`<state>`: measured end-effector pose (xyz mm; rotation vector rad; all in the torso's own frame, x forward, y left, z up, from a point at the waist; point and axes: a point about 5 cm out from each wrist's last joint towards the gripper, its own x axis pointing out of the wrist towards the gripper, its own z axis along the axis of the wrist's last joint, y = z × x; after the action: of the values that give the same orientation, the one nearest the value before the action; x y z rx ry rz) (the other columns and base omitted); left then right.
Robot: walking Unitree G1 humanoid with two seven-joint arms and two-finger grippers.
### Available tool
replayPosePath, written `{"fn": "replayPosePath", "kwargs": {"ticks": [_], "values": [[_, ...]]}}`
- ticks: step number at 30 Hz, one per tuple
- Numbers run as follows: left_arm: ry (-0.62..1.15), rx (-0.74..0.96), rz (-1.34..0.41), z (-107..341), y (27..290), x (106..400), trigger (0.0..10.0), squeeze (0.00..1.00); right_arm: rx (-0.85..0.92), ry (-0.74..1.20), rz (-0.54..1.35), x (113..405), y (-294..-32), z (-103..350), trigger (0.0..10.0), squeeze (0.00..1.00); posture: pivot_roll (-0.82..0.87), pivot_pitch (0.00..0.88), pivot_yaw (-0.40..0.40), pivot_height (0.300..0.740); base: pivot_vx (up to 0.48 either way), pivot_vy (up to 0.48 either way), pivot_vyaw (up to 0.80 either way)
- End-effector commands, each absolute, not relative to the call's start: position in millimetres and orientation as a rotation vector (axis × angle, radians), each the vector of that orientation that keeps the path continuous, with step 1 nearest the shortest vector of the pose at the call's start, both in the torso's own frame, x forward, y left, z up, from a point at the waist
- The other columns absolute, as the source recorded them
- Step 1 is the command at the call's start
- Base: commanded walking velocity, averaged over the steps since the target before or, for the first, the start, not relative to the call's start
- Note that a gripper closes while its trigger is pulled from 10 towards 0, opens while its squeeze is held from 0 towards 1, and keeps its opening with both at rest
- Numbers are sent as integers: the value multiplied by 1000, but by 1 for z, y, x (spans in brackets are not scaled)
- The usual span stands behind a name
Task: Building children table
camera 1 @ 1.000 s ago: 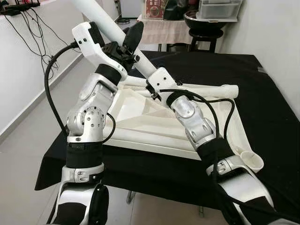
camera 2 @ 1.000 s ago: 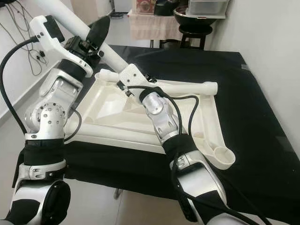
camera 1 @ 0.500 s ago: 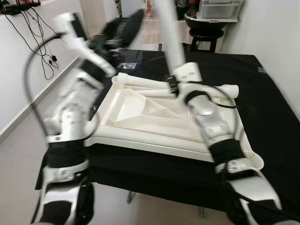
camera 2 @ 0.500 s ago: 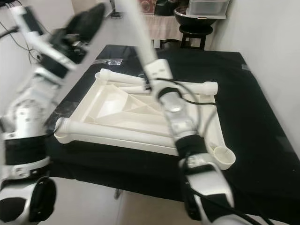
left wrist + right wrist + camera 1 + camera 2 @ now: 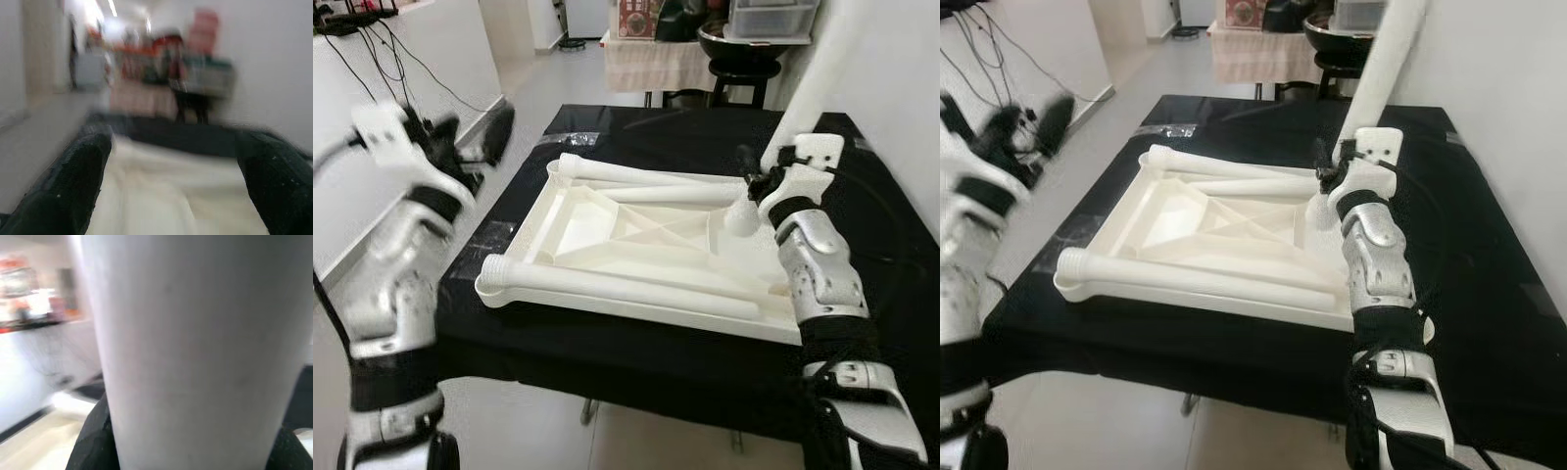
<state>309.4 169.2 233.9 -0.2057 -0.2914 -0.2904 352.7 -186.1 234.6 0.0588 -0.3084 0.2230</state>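
White table leg (image 5: 1383, 69) clamped betw. right gripper (image 5: 751, 179) fingers (image 5: 745, 160)

The counter (image 5: 636, 127) is covered with a black cloth. Around it lies a pale grey tiled floor (image 5: 524, 73). On the left stands a white wall (image 5: 372, 88) with black cables (image 5: 406, 83) hanging on it — on the right, another plain white wall (image 5: 1489, 78). Behind, a small table with a light cloth (image 5: 651, 59) and a dark round stool (image 5: 739, 73) carrying a black bowl.
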Motion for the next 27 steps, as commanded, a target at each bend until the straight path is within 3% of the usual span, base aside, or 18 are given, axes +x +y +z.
{"fn": "replayPosePath", "kwargs": {"ticks": [1, 7, 9, 18, 27], "values": [[-238, -156, -405, 217, 137, 299, 10000, 0, 105, -330, 464, 331, -161, 234, 10000, 0, 19, 69, 26, 740, 0, 0, 0], [-213, -167, -610, 209, 106, 284, 10000, 0, 162, -328, 680, 304, -152, 230, 10000, 0, 11, 75, 32, 740, 0, -156, 0], [-208, -173, -719, 207, 97, 276, 10000, 0, 87, -290, 760, 293, -152, 222, 10000, 0, 3, 77, 42, 740, 0, -469, 0], [-173, -130, -881, 200, 85, 262, 10000, 0, 1, -177, 894, 272, -158, 208, 10000, 0, 0, 80, 52, 740, 0, -460, 0], [-93, -83, -934, 186, 87, 253, 10000, 0, -26, -139, 940, 267, -169, 209, 10000, 0, 15, 93, 48, 740, 0, -112, 0]]}}
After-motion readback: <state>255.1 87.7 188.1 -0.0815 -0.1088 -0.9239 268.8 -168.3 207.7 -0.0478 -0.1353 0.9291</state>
